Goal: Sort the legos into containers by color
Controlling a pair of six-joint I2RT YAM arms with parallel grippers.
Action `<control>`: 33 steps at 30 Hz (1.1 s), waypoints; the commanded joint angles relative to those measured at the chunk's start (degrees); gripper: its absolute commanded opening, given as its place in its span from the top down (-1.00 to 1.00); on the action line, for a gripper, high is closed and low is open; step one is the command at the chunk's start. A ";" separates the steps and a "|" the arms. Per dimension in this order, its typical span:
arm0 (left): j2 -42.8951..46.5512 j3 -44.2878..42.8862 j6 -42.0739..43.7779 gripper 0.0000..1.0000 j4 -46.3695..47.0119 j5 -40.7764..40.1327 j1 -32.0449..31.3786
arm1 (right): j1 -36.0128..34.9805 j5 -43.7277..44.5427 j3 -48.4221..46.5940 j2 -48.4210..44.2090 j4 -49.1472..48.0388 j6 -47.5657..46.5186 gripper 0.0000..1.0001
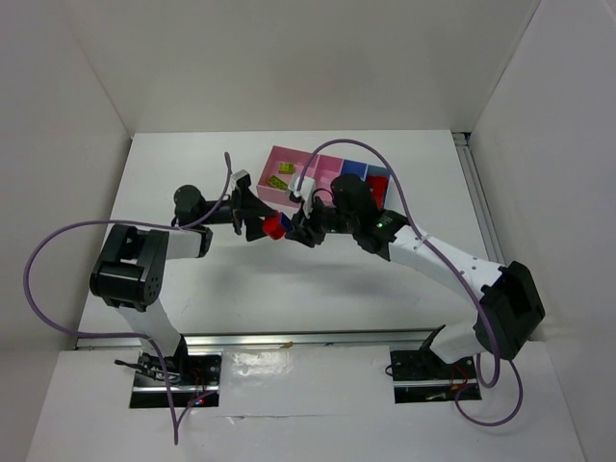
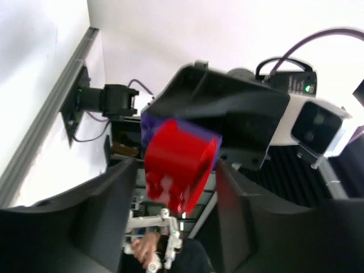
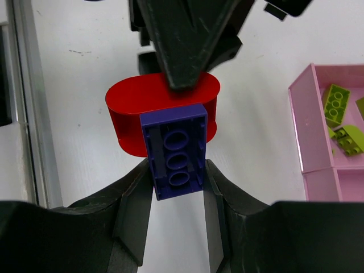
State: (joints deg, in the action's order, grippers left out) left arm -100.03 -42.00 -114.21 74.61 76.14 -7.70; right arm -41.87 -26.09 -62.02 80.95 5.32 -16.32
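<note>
Closest to the lens in the right wrist view are the right gripper's [image 3: 178, 173] own fingers [image 3: 132, 199]. They are closed on the sides of a dark blue brick [image 3: 178, 149], whose hollow underside faces the camera. A rounded red brick [image 3: 128, 116] is stuck to that brick. The left gripper [image 2: 176, 170] comes in from the opposite side and is open around the red one, with one finger lying across its upper face. So only the right gripper grips the joined pair, held in the air rather than resting on the desk [image 1: 192, 173].

The pair hangs over the middle of the desk, just on the near side of the big pink bin [image 3: 297, 128]. That bin stands with the other bins along the desk's far edge, and green bricks [image 3: 336, 102] lie in it.

The step in hand looks like passing two joined bricks of different colours from the right gripper to the left. The next move probably calls for the left gripper to close on the red brick while the right grip holds firm. A slip would drop a brick onto the desk. After that, the left arm would hold the pair. I cannot tell from here which bin takes red and which takes blue.
</note>
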 commanded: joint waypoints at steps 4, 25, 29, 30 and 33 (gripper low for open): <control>-0.34 -3.08 -3.21 -0.63 30.95 -2.49 -0.38 | -0.85 -3.53 0.23 -0.79 -11.45 2.95 0.68; 1.33 -6.17 -6.55 -0.41 30.95 -2.49 1.29 | -0.85 1.38 10.16 -0.35 -33.35 12.71 0.68; 1.33 -6.17 -7.08 -0.50 30.95 -2.49 1.29 | -0.85 1.91 10.16 -0.88 -33.19 12.19 0.68; 1.33 -6.17 -7.60 -0.50 30.95 -2.49 1.29 | -0.85 1.92 10.16 -0.88 -33.18 12.19 0.68; 1.33 -6.69 -8.13 -0.50 30.95 -2.49 1.29 | -0.33 2.53 11.31 -0.88 -33.71 12.19 0.68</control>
State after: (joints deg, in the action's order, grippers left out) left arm -100.12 -46.68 -114.50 74.56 73.54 -6.63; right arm -42.68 -25.02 -51.66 80.95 -23.22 -4.12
